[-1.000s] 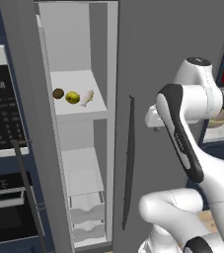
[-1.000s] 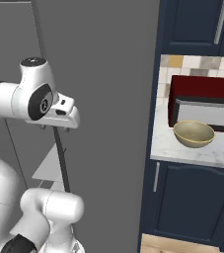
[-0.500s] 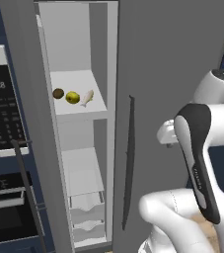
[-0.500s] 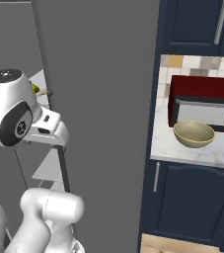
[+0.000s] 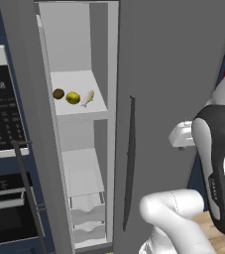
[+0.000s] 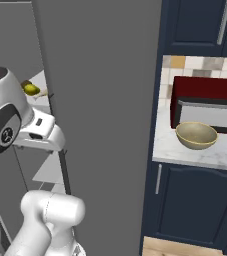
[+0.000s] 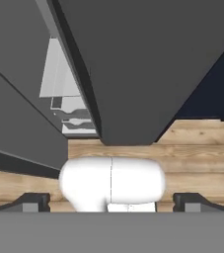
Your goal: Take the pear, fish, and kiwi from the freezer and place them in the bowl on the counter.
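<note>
So the freezer [image 5: 79,124] is standing open and all three things are lined up on its upper shelf [image 5: 79,106]: kiwi [image 5: 58,94] on the left, pear [image 5: 73,97] in the middle just beside it, fish [image 5: 87,97] on the right with its tail pointing forward toward the opening. None of them is picked up yet, so I reckon the job right now is just getting my hand up to that shelf for the first grab. My fingers [image 7: 111,201] are spread wide and holding nothing, which is what I want going in. Trouble is my hand is pointing down at the wooden floor [image 7: 192,148] by the bottom edge of the freezer door [image 5: 173,74], nowhere near the food, and my arm is folded up close to my own body on the door side. To do this well I'd swing around the door's edge without clipping it or its long dark handle [image 5: 129,163], level the hand out, and come in along the shelf rather than from above since there's not much headroom. The fish is nearest the opening, so probably the easy first pick. The bowl [image 6: 196,135] is waiting on the marble bench [image 6: 170,145] off to my right, in front of a red box thing [image 6: 205,100].
</note>
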{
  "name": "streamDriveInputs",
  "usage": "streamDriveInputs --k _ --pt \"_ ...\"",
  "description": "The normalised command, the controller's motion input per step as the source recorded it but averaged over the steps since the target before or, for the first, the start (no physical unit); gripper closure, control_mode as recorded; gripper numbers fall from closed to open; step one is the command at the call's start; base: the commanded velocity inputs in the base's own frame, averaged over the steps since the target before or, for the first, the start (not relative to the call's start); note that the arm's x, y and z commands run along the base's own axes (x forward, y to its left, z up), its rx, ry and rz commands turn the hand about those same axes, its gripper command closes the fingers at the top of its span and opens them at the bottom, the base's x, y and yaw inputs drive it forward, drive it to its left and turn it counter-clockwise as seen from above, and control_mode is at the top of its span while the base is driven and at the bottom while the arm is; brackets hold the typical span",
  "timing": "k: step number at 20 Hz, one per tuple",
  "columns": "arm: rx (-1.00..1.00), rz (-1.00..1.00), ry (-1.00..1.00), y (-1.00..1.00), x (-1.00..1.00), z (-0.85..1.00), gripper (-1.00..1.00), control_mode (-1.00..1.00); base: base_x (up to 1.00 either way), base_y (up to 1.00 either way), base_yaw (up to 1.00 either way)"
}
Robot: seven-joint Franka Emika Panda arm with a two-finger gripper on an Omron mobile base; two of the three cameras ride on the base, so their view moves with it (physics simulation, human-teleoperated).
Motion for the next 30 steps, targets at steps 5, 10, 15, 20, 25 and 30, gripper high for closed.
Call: streamDriveInputs --k 5,10,15,20,25,30 --pt "0.00 0.00 0.00 -0.07 -0.07 0.17 -1.00 -1.00 0.00 0.00 0.00" --pt "-0.02 0.00 -0.01 0.01 -0.21 0.00 -1.00 -1.00 0.00 0.00 0.00" --pt "-0.06 0.00 -0.03 0.11 -0.33 0.00 -1.00 -1.00 0.00 0.00 0.00" --pt "0.00 0.00 0.00 0.00 -0.05 0.00 -1.00 -1.00 0.00 0.00 0.00" --pt "0.00 0.00 0.00 0.00 0.00 0.00 -1.00 1.00 0.00 0.00 0.00" --pt "0.00 0.00 0.00 0.00 0.00 0.00 -1.00 1.00 -0.02 0.13 0.00"
